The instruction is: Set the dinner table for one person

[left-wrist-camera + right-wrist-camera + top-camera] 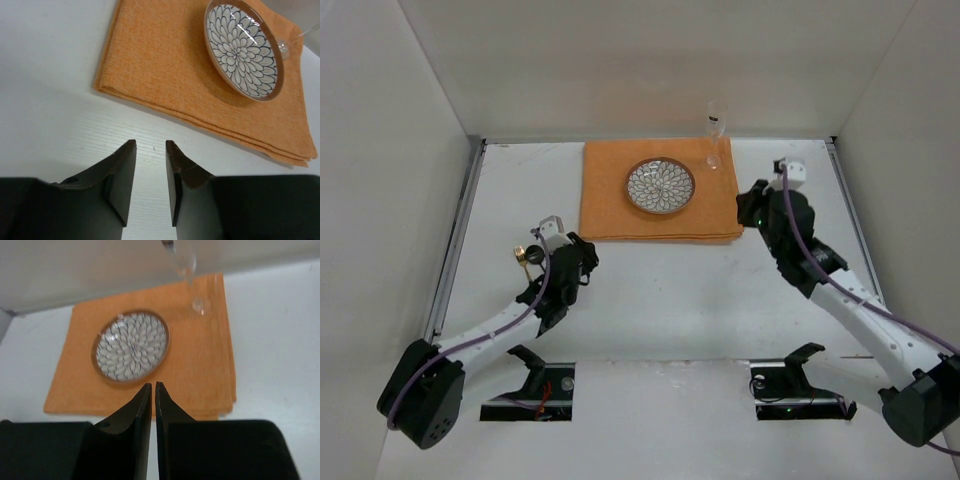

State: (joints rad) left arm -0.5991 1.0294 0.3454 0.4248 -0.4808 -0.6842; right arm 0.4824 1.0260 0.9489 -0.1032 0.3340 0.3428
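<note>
The jaws of the left gripper (151, 145) are set a little apart with nothing between them; the jaws of the right gripper (153, 386) are almost pressed together, and nothing is pinched.
The white table (650, 300) is seen under everything, with both arms fixed at its near edge. An orange cloth (605, 190) is laid flat at the far middle of the table. A round plate (660, 186) with a petal pattern is set on the cloth. A clear glass (716, 125) is stood upright on the cloth's far right corner, near the plate. The left gripper is held over bare table near the cloth's near left corner, and the right gripper is held by its right side.
</note>
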